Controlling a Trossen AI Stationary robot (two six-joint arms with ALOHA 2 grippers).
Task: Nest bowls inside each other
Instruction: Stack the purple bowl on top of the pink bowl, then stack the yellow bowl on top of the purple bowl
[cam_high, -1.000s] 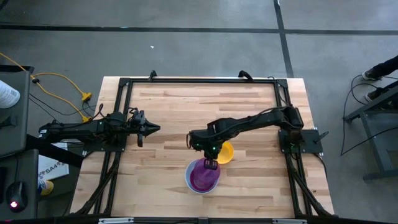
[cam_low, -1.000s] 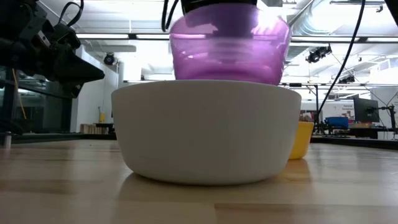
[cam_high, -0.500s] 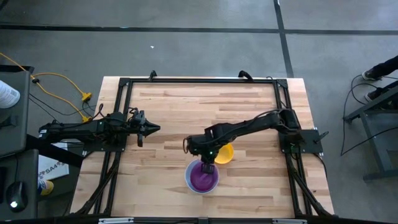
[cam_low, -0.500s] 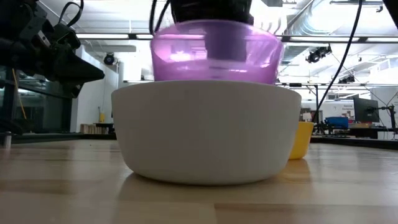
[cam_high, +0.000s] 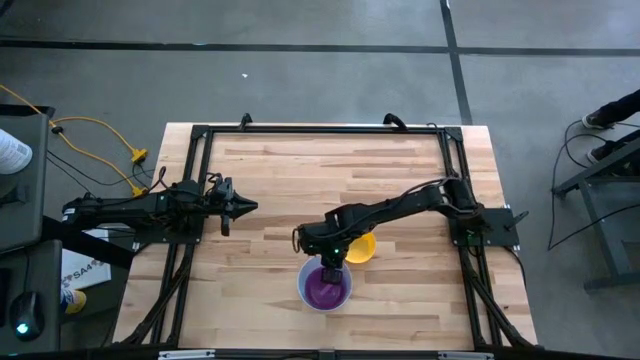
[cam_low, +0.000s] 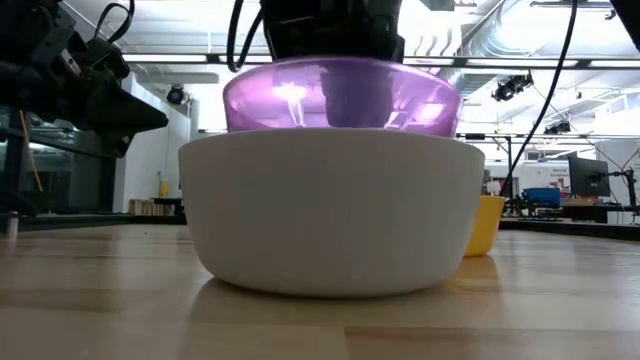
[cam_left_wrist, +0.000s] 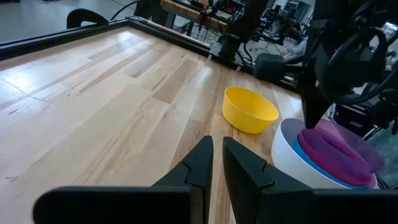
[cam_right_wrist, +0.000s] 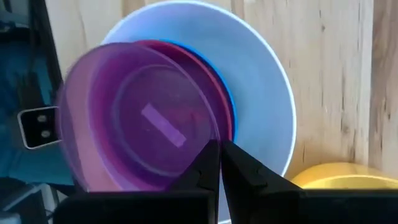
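A white bowl stands on the table near its front edge. A blue bowl and a pink-red bowl sit nested inside it. My right gripper is shut on a translucent purple bowl. The purple bowl's lower part dips below the white rim. A yellow bowl rests on its base just to the right of the white one. My left gripper waits at the table's left, shut and holding nothing. My right gripper pinches the purple bowl's rim on its far-right side, one finger inside the bowl and one outside. The fingers slant steeply down from the far right. The bowl hangs mouth up, slightly tilted, over the nested bowls; whether it touches them I cannot tell.
The black frame rail runs round the tabletop. Bare wood lies between the two arms and toward the far edge. Beyond the table stand benches and equipment.
My right gripper has gone down and a little toward the table's left edge, still shut on the purple bowl. The bowl was higher relative to the white bowl, and its lower part now dips inside it.
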